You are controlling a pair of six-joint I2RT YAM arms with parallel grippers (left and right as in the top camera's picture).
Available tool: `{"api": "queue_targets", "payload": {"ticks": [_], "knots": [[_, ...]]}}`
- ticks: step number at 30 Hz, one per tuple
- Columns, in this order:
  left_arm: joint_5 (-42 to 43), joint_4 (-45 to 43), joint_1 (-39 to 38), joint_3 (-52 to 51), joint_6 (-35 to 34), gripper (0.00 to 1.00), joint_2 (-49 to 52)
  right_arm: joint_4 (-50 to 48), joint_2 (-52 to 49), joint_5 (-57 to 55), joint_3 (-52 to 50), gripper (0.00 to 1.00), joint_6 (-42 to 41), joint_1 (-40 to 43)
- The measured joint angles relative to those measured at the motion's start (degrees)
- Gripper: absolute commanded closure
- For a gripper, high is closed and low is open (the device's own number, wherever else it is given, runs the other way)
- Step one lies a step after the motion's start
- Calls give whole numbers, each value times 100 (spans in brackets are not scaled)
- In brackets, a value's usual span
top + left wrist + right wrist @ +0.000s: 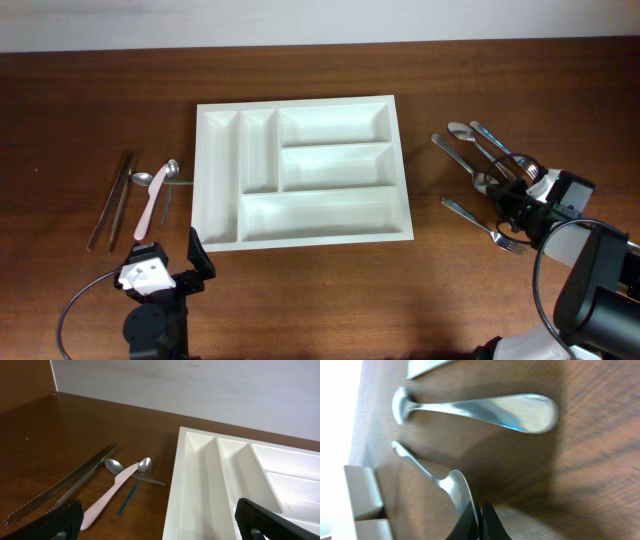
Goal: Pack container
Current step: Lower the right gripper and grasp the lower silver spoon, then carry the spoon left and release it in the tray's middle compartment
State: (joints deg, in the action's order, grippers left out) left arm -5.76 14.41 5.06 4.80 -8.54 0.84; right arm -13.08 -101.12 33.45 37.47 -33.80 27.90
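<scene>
The white container (320, 215) lies mid-table with all five compartments bare; in the left wrist view its far-left part (200, 485) fills the right side. My right gripper (507, 195) is down among the metal cutlery to the right of the container. In the right wrist view this right gripper (477, 512) is shut on the rim of a steel spoon's bowl (452, 485), whose handle runs up and left. My left gripper (165, 258) hangs open at the front left, just off the container's near-left corner, with nothing between its fingers (65, 520).
Two forks lie fanned out on the right. A second spoon (485, 410) rests beside the held one. Left of the container lie metal tongs (110, 200), a pink plastic knife (150, 205) and small spoons (170, 170).
</scene>
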Motion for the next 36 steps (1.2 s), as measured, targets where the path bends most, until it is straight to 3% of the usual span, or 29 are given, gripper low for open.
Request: {"api": "queue_targets", "payload": {"ticks": [7, 17, 26, 31, 36], "knots": [[0, 0, 0, 0, 0, 1, 0, -68, -33, 496, 238, 96, 46, -544], [0, 0, 0, 0, 0, 1, 0, 142, -42, 828, 1565, 96, 149, -1366], [0, 0, 0, 0, 0, 1, 0, 1611, -42, 837, 2138, 96, 920, -1513], [0, 0, 0, 0, 0, 1, 0, 2647, -42, 664, 2157, 96, 1622, -2109], [0, 0, 0, 0, 0, 1, 0, 2938, -42, 476, 2155, 96, 2028, -2629]]}}
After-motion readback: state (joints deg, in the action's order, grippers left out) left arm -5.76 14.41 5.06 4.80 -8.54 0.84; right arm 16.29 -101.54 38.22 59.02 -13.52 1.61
